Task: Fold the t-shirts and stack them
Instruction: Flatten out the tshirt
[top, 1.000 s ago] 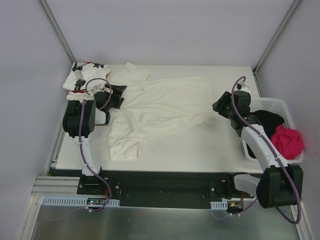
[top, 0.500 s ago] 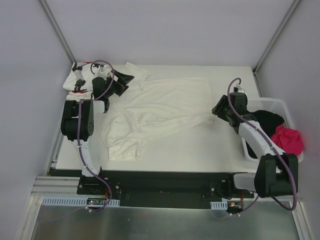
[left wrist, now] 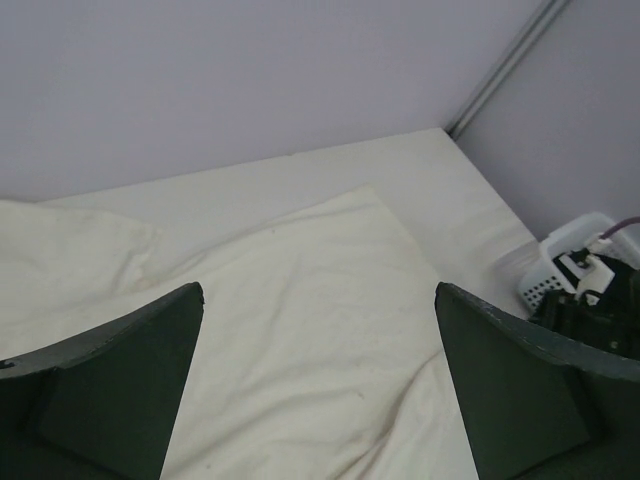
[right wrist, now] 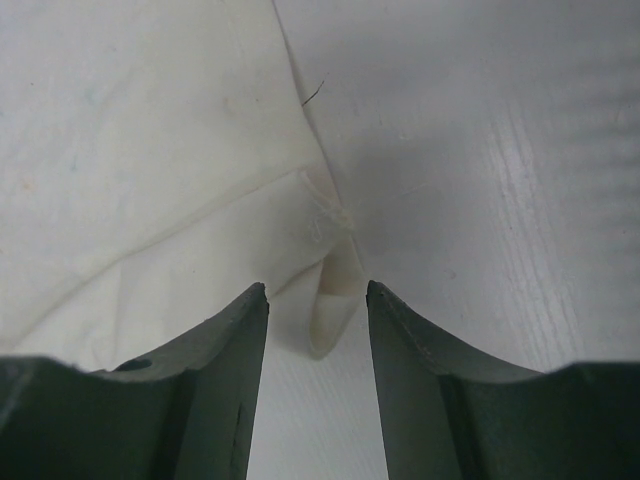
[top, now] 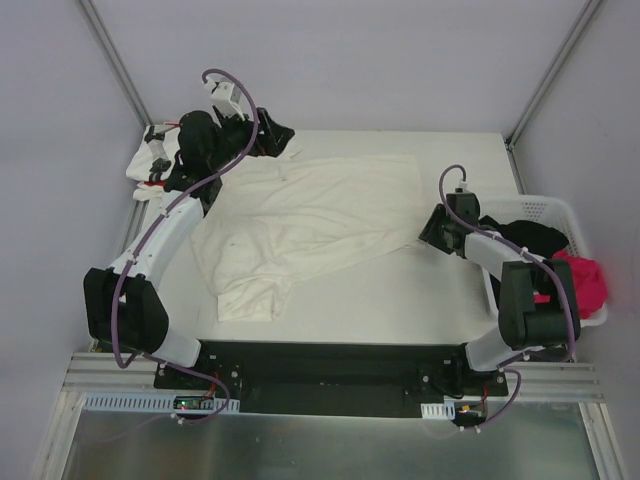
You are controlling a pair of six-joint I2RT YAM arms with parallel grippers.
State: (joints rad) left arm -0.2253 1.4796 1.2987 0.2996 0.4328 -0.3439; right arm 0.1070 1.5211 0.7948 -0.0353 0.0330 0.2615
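Note:
The large cream-white t-shirt (top: 310, 220) lies spread and wrinkled across the middle of the table. The star-print t-shirt (top: 148, 160) lies bunched at the back left, partly hidden by my left arm. My left gripper (top: 272, 135) is open and empty, raised over the cream shirt's back left edge; in the left wrist view the left gripper (left wrist: 318, 292) has the cream t-shirt (left wrist: 290, 330) below its wide-spread fingers. My right gripper (top: 430, 226) is open at the shirt's right corner. In the right wrist view the right gripper (right wrist: 316, 290) has that folded corner (right wrist: 328, 315) between its fingers, untouched.
A white perforated basket (top: 548, 209) stands at the table's right edge, holding black cloth (top: 525, 237) and pink cloth (top: 588, 282). The basket also shows in the left wrist view (left wrist: 565, 265). Grey walls and frame posts close the back and sides.
My left arm has stretched out and lifted toward the back, carrying its gripper from beside the star-print shirt to the cream shirt's back edge. My right gripper has lowered toward the shirt's right corner.

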